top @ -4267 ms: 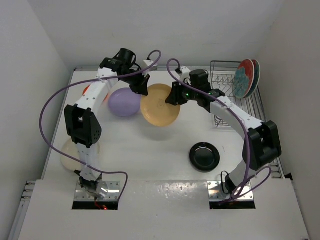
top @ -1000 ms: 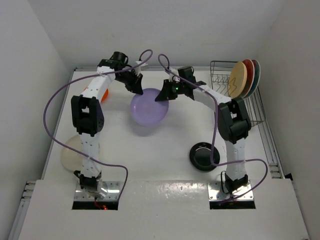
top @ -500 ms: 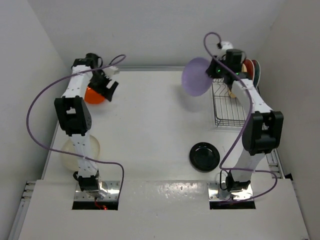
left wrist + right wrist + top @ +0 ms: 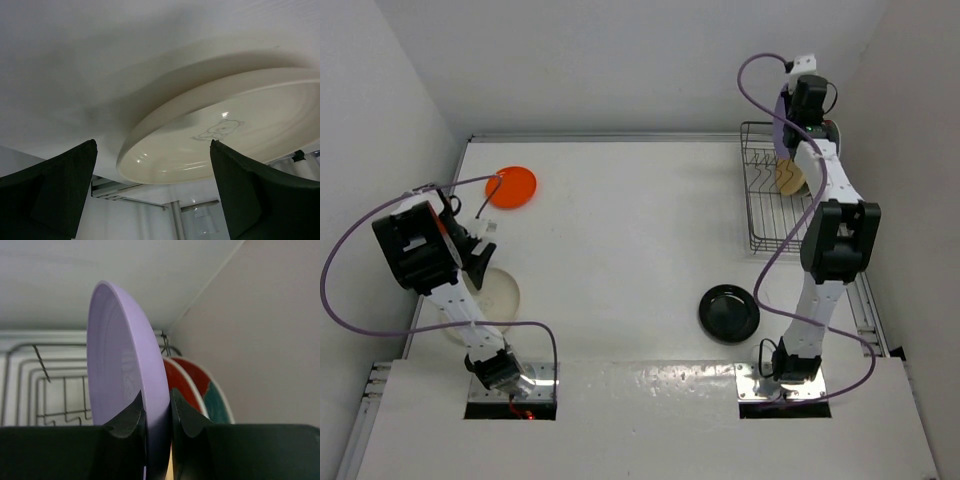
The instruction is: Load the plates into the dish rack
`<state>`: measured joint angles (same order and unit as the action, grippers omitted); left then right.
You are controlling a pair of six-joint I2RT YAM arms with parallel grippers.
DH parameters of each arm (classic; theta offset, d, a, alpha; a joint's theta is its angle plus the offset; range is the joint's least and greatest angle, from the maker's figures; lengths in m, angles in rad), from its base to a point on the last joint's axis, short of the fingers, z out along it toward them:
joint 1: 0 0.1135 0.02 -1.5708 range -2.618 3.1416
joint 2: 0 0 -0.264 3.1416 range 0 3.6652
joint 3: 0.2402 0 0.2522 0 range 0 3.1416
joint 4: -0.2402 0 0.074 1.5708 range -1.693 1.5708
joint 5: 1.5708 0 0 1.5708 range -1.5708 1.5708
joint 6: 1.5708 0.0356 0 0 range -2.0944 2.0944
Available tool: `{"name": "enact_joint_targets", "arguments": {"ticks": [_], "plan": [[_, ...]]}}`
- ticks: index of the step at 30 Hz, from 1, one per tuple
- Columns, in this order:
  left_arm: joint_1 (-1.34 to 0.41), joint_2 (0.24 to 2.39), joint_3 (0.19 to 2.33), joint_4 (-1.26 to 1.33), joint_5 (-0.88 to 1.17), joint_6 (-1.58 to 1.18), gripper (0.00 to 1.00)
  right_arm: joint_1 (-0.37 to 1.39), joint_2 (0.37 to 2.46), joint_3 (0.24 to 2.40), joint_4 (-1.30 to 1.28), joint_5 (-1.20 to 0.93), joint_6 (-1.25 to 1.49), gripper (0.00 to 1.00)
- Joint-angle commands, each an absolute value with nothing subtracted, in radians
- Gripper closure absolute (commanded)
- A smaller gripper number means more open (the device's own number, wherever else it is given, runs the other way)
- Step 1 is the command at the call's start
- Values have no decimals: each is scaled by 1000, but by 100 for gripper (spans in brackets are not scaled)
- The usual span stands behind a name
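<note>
so that it slots edge-on, we pinch the lavender plate (image 4: pixel 117 370) upright in our right gripper (image 4: pixel 156 407) over the dish rack (image 4: pixel 767 225), upper right; our left gripper (image 4: pixel 152 147) gapes beside the cream plate (image 4: pixel 240 125), lower left.

This is looking like a robotics lab, not a kitchen: a left arm (image 4: pixel 420 250) and a right arm (image 4: pixel 838 240) are standing bolted to metal base plates (image 4: pixel 545 378) at the near edge of a bare white tabletop (image 4: pixel 620 250). Plain white walls (image 4: pixel 620 60) are boxing it in, and purple cables (image 4: pixel 741 82) are looping loose. An orange plate (image 4: pixel 511 186), a black plate (image 4: pixel 728 312) and a wire dish rack (image 4: pixel 765 235) are supplying the kitchenware.
</note>
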<state>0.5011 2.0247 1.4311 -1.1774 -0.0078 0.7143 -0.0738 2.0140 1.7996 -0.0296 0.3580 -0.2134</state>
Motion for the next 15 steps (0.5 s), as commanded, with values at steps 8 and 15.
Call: {"name": "enact_joint_targets", "arguments": {"ticks": [8, 15], "plan": [[592, 1985, 1312, -1098, 15, 752, 18, -35, 2042, 1712, 93, 511, -406, 100], [592, 1985, 1301, -1120, 63, 764, 35, -8, 1970, 1663, 204, 574, -410, 100]]}}
